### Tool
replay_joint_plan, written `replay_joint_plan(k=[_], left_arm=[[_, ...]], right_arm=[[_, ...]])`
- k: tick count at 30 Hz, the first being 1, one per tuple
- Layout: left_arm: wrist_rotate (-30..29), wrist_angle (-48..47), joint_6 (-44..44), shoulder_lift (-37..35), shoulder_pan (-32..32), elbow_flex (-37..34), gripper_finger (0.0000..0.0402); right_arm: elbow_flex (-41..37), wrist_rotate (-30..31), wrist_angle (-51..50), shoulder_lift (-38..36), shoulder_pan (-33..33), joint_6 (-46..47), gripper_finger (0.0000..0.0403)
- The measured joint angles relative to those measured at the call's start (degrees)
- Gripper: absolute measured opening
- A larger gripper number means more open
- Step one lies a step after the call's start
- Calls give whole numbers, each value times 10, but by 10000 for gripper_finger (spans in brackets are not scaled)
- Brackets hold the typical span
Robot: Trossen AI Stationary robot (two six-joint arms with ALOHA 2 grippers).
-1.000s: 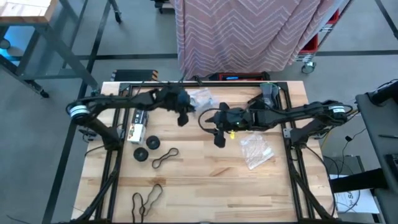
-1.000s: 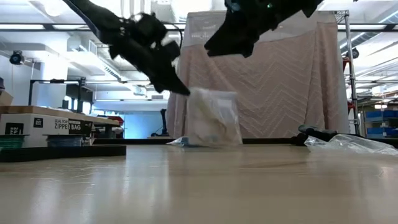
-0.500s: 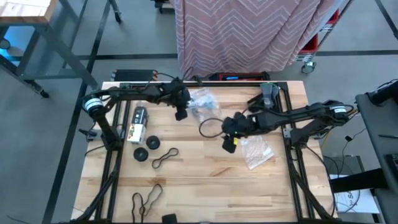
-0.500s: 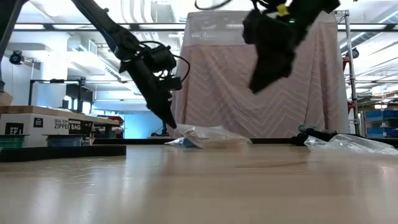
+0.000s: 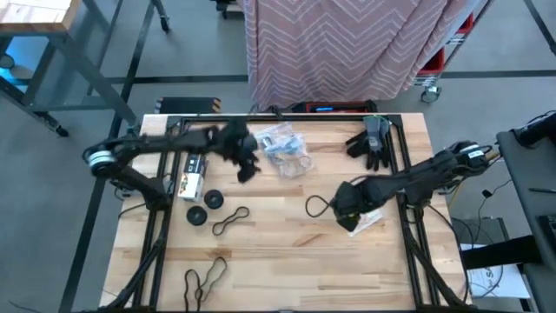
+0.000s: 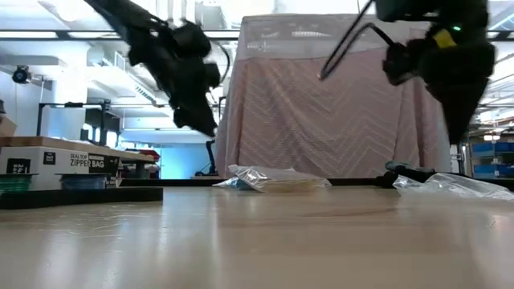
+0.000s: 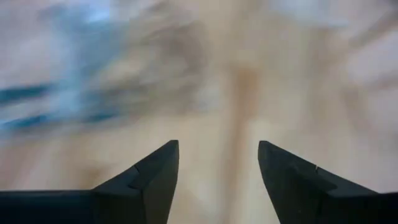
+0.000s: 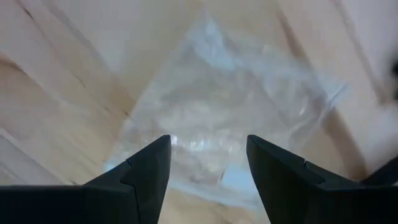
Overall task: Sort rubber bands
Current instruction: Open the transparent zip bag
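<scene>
Two clusters of rubber bands lie loose on the wooden counter (image 5: 287, 252), both on its left half. The dark rubber bands (image 5: 231, 220) sit about midway between the near and far edges, a thin limp loop pinched into a rough figure-eight, lying flat and slanting from near-left to far-right. The second bunch (image 5: 205, 276) rests closer to the near edge and a little further left: slack loops, dark with a tan strand, overlapping in a stretched tangle that also slants near-left to far-right. The two clusters lie well apart.
</scene>
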Motion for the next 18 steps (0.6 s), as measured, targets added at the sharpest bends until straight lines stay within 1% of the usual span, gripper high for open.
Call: replay_joint_plan(k=[3, 4, 5, 6, 8, 11, 13, 15, 16, 18], left_arm=[[-1, 161, -72, -53, -99, -93, 207], [-13, 227, -97, -65, -137, -122, 205], [-34, 293, -120, -74, -176, -150, 203], [-68, 352, -139, -77, -216, -171, 201], [-145, 435, -153, -78, -295, -195, 194], [-260, 465, -144, -67, -389, -199, 183], [-324, 464, -131, -53, -432, -200, 175], [-361, 457, -131, -37, -454, -194, 167], [-371, 458, -135, -28, -459, -192, 163], [-372, 459, -141, -8, -465, -184, 156]], right_arm=[[-27, 0, 14, 4, 22, 48, 202], [-37, 1, 22, 6, 28, 66, 200], [-47, 0, 32, 9, 33, 84, 199], [-55, -1, 49, 16, 36, 96, 197], [-66, -5, 106, 29, 43, 105, 191], [-68, -32, 201, 68, 44, 96, 182], [-59, -53, 278, 106, 44, 74, 175], [-37, -67, 364, 140, 42, 41, 168], [-18, -72, 400, 162, 39, 22, 164], [25, -76, 441, 200, 39, -30, 157]])
